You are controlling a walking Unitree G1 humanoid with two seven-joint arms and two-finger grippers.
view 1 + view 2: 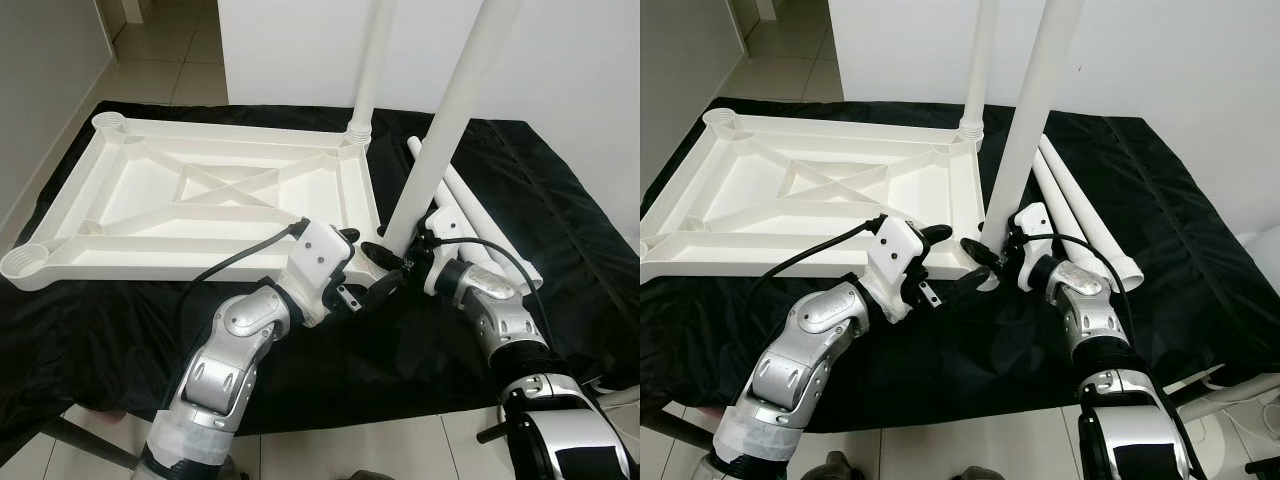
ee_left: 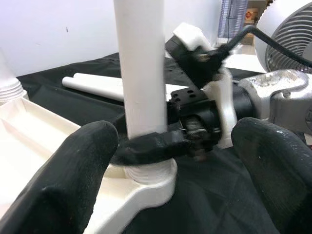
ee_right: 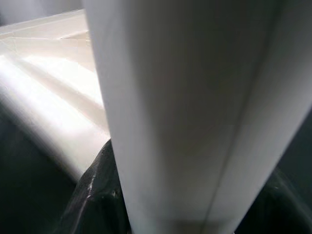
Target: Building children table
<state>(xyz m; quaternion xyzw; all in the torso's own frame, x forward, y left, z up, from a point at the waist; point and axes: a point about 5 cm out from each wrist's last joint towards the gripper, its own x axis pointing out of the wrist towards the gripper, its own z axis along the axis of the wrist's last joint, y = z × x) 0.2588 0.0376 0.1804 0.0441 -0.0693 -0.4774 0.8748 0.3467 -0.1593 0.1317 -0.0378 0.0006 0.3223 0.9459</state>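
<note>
The white table top (image 1: 200, 245) lies upside down on a black cloth (image 1: 420, 360). One white leg (image 1: 368, 60) stands upright in its far right corner. A second leg (image 1: 445, 120) leans to the right, its lower end at the near right corner socket (image 2: 146, 187). My right gripper (image 1: 392, 250) is shut on this leg just above the socket; one black finger (image 2: 146, 148) wraps around it. My left gripper (image 1: 372, 265) is open beside the same spot, its fingertips (image 2: 63, 180) on either side of the leg's base without touching it.
Two loose white legs (image 1: 480, 215) lie on the cloth to the right of the table top. A fan (image 2: 292, 44) stands beyond the cloth on the right. A white wall (image 1: 560, 60) rises behind, with tiled floor (image 1: 160, 50) at the far left.
</note>
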